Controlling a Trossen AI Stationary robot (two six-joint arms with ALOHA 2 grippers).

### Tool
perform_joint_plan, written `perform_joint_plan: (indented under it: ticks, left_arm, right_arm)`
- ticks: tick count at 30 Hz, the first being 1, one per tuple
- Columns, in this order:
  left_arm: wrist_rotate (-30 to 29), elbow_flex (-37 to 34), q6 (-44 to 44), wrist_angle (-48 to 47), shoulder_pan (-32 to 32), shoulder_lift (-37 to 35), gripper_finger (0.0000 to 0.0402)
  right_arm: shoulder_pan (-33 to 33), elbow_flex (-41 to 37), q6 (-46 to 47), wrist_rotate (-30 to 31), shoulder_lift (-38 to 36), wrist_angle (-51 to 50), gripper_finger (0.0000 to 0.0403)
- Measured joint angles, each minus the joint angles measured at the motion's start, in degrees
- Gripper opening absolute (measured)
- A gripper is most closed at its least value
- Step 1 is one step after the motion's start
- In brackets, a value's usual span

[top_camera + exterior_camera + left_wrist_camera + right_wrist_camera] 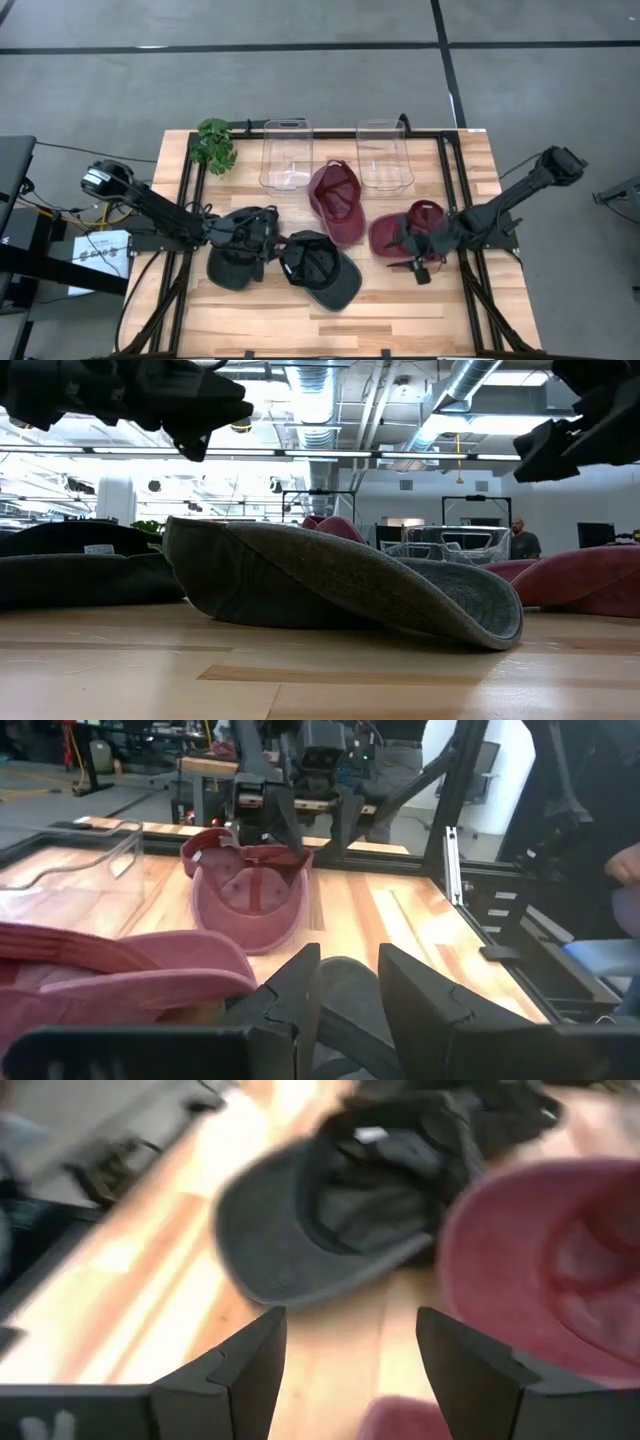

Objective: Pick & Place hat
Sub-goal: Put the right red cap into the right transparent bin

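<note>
Several caps lie crown-down or on their sides on the wooden table: a black cap (238,258) (80,565), a dark grey cap (322,270) (340,585) (330,1220), and two maroon caps, one toward the far side (337,205) (250,895) and one on the right (405,232) (560,1260). My left gripper (272,240) (345,990) (205,420) hovers open above the gap between the black and grey caps. My right gripper (412,255) (350,1360) (545,450) hangs open above the near edge of the right maroon cap, pointing toward the grey cap.
Two clear plastic bins (287,155) (385,155) stand along the far side, with a small green plant (213,145) at the far left corner. A black frame rail (452,190) runs round the table. Bare wood (260,320) lies along the near edge. A person stands beyond the table (518,538).
</note>
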Motion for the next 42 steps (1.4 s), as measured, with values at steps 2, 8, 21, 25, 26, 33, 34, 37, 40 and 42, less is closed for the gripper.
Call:
perform_joint_plan:
  ticks: [2,8,21,25,26,33,34,37,40,42]
  left_arm:
    - [0.00,1.26,0.74,-0.11,-0.25,1.14,0.0102]
    - [-0.02,6.11,1.73,-0.18,-0.26,5.95,0.0102]
    - [-0.01,9.48,1.99,-0.31,-0.24,7.30,0.0102]
    - [0.07,9.48,1.07,-0.31,-0.58,7.30,0.0102]
    - [0.17,9.48,0.87,-0.32,-0.61,7.30,0.0102]
    - [0.07,9.48,0.60,-0.28,-0.57,7.30,0.0102]
    - [0.08,9.48,0.60,-0.27,-0.57,7.30,0.0102]
    - [0.08,9.48,0.60,-0.12,-0.57,7.28,0.0102]
    - [0.09,9.48,0.60,-0.04,-0.57,7.26,0.0102]
    - [0.09,9.47,0.59,-0.01,-0.57,7.26,0.0102]
  right_arm:
    - [2.75,2.74,2.63,5.57,2.53,-4.61,0.0206]
    - [8.72,11.49,12.97,12.48,9.53,-19.83,0.0167]
    - [9.79,13.64,18.97,10.55,15.89,-26.17,0.0126]
    - [8.67,13.64,19.90,8.16,15.85,-28.27,0.0143]
    - [8.56,13.64,19.90,7.99,15.87,-28.41,0.0147]
    - [7.64,13.64,19.89,7.96,16.18,-30.03,0.0173]
    - [7.39,13.64,19.88,7.94,16.54,-30.26,0.0175]
    - [6.37,13.64,19.88,7.89,18.11,-30.40,0.0175]
    - [5.32,13.64,19.60,7.00,20.28,-30.40,0.0172]
    - [4.55,13.64,19.53,6.54,21.96,-30.41,0.0168]
